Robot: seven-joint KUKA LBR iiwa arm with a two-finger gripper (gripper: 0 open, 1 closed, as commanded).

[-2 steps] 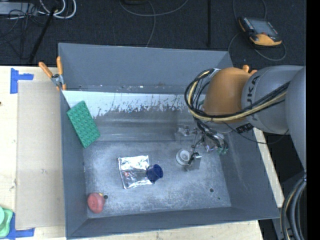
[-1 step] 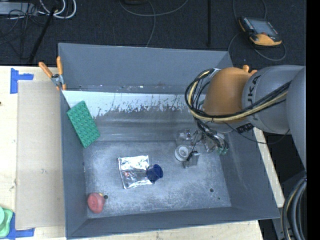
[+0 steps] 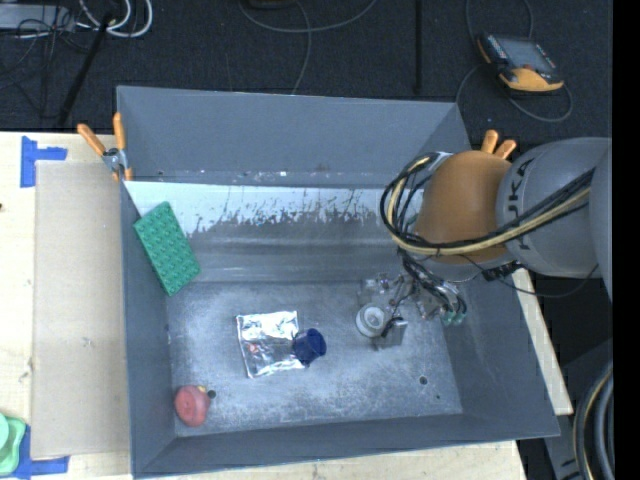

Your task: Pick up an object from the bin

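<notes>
The gripper [image 3: 388, 326] sat low over the floor of the bin [image 3: 300, 158], to the right of the crumpled foil packet [image 3: 265, 340], with the orange wrist cover [image 3: 462, 203] and its looped cables [image 3: 400, 208] above it. Whether it was open or closed could not be told, and nothing could be seen held in it. A small round silvery piece [image 3: 372, 319] lay at its left side. I could not tell whether that piece was a loose thing or part of the tool.

The nearest thing that was plainly loose was a small blue lump [image 3: 309, 346], touching the packet's right edge, between the packet and the gripper. If that lump was the target, a good grasp probably called for the tool to be centred over it and closed across its narrow width. The foil needed to stay out of the bite, since the thin, crinkled sheet would likely slide or come up with the lump.

A pink ball [image 3: 191, 405] lay well apart from the packet, below and to its left, near the bin's front corner. A green studded plate [image 3: 166, 247] leaned on the sloped wall above and to the left of the packet.

The floor to the right of the packet, around the gripper, was bare apart from the silvery piece, so a straight lift looked unobstructed. The right-hand wall sloped up near the tool on its far side from the packet, and that was the edge to mind.
</notes>
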